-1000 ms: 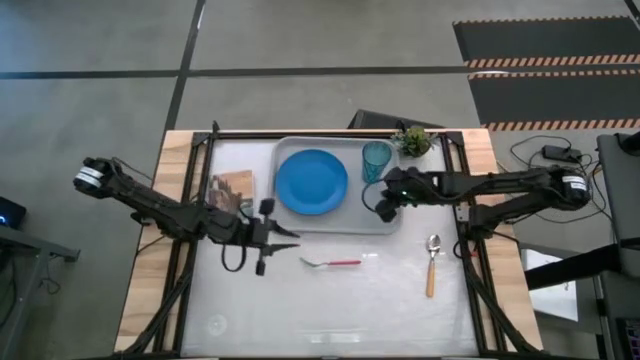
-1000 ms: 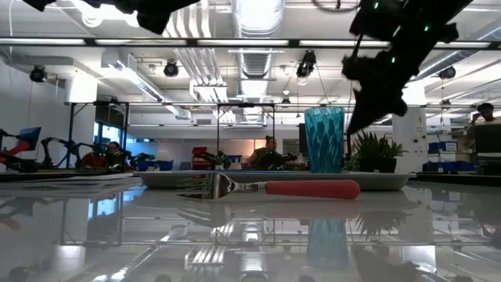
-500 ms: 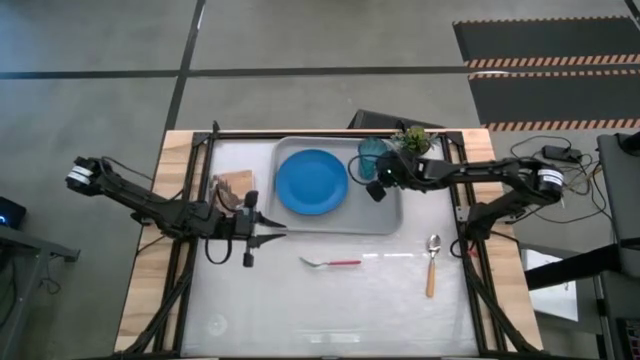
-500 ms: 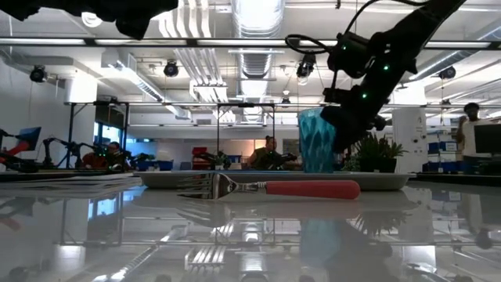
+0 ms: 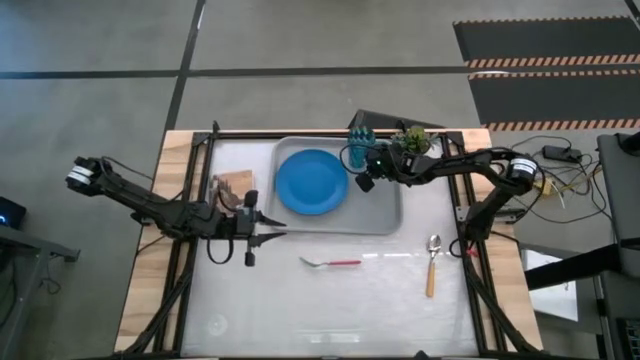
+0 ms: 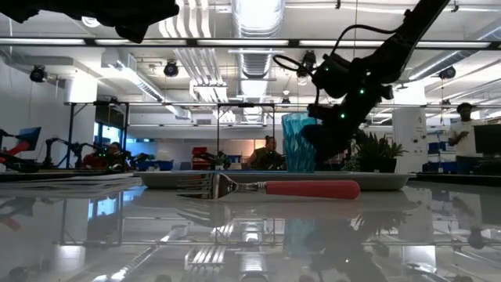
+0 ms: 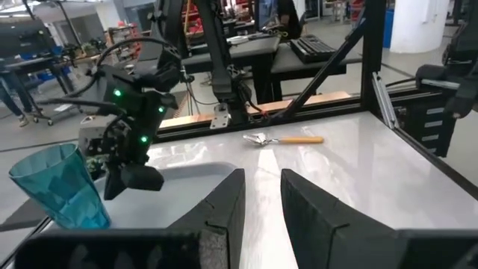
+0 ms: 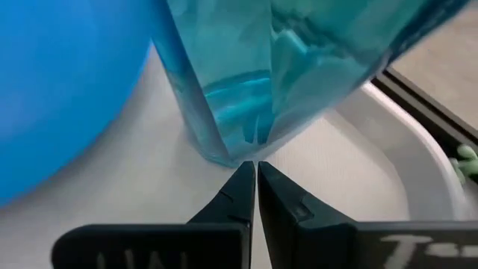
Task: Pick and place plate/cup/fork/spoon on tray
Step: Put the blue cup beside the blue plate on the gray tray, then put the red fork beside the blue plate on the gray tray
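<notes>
I'm running this in a robotics lab or workshop: open industrial hall, exposed ceiling ducts [image 6: 250, 59] and track lights overhead, concrete floor [image 5: 300, 40] with hazard-striped mats [image 5: 545, 65], more robot arms [image 6: 47, 149] on benches behind, people [image 6: 270, 153] seated at workstations, black metal frames around my desk [image 5: 330, 300].

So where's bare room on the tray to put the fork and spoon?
Free: the tray strip below the plate, and its right part toward the spoon. Crowded: the far right corner, with the cup, right gripper and plant.
</notes>
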Action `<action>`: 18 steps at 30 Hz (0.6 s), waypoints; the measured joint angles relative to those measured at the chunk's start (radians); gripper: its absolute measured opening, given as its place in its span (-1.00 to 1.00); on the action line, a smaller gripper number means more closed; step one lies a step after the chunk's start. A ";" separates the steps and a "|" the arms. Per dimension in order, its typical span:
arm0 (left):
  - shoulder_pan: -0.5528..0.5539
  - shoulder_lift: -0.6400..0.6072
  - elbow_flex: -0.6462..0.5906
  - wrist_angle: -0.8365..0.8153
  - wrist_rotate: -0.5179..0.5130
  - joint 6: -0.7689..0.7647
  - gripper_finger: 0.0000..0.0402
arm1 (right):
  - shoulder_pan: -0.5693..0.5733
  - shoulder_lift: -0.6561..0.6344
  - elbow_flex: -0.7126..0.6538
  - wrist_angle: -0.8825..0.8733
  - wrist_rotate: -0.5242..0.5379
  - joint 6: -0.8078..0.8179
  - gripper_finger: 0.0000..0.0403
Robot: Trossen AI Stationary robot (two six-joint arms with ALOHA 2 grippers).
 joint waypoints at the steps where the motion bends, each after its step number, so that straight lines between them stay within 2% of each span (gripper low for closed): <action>1: 0.000 0.002 0.000 0.000 0.000 0.000 -0.65 | 0.000 0.003 0.008 -0.002 0.000 0.000 -0.96; 5: 0.000 0.011 -0.001 -0.001 -0.005 -0.002 -0.65 | 0.009 -0.027 0.032 -0.074 0.000 0.004 -0.96; 8: 0.000 0.021 -0.003 -0.003 -0.018 -0.010 -0.65 | 0.034 -0.095 0.046 -0.163 -0.006 0.042 -0.96; 11: 0.000 0.024 -0.011 -0.006 -0.030 -0.027 -0.65 | 0.083 -0.177 0.047 -0.226 -0.062 0.099 -0.96; 14: 0.000 0.024 -0.020 -0.002 -0.031 -0.028 -0.65 | 0.169 -0.258 0.040 -0.242 -0.125 0.164 -0.96; 18: 0.000 0.024 -0.024 -0.001 -0.031 -0.028 -0.65 | 0.335 -0.311 0.037 -0.222 -0.131 0.222 -0.96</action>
